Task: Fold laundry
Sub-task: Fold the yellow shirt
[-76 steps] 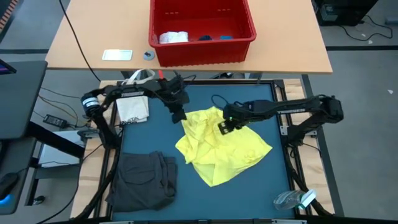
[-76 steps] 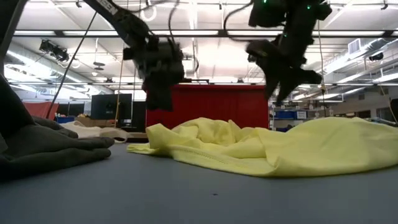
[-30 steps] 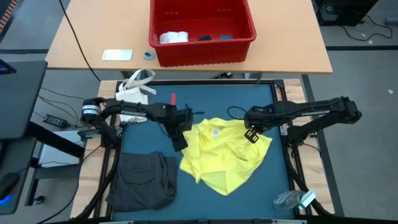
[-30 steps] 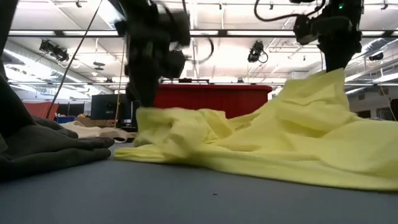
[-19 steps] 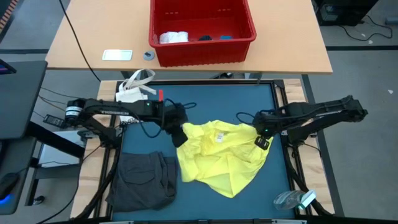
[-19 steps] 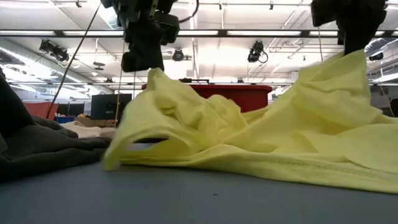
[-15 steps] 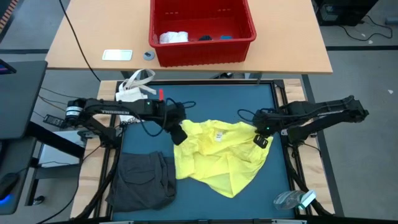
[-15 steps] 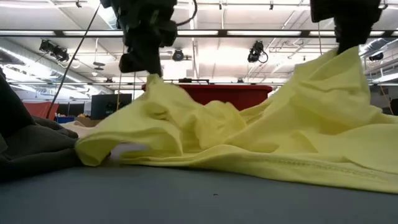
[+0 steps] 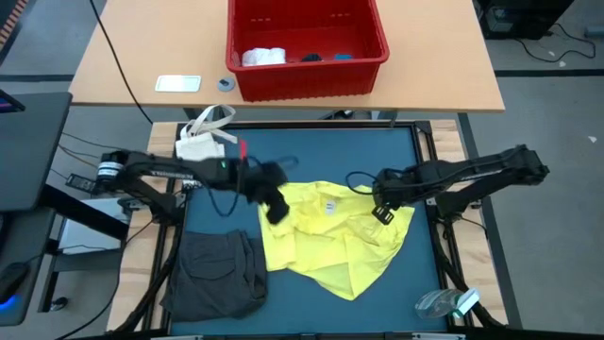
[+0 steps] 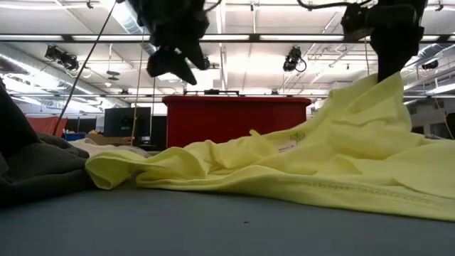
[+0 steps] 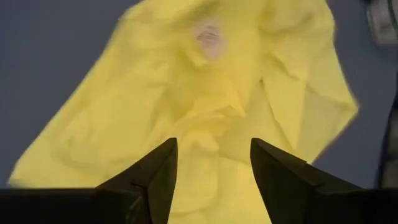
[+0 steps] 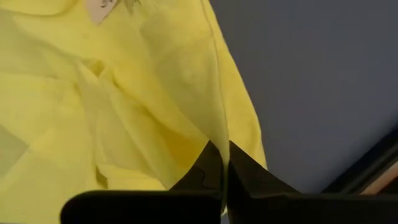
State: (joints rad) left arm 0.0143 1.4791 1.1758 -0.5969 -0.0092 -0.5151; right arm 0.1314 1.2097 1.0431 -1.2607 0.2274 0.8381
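Note:
The bright yellow T-shirt lies crumpled in the middle of the dark blue mat, its left part flat on the mat. My left gripper hangs open above the shirt's left edge with nothing between its fingers. My right gripper is shut on the shirt's right side, which rises to a peak. A dark grey garment rests on the mat's near left corner. My right gripper pinches a seamed edge of the yellow T-shirt between its two shut fingers, coming from above and pointing steeply down. That part of the shirt is lifted off the mat and hangs from the fingers; the remainder slopes down and lies on the mat.
A small white bag with strap handles sits at the mat's far left corner. A red basket holding a white cloth and small blue pieces stands on the wooden table beyond. A clear plastic item lies at the near right corner.
My left gripper lifted the shirt's left part off the mat, then opened and let it go while rising and tipping toward level. That part has fallen and now lies spread toward the left. My right gripper has taken hold of the raised right side.

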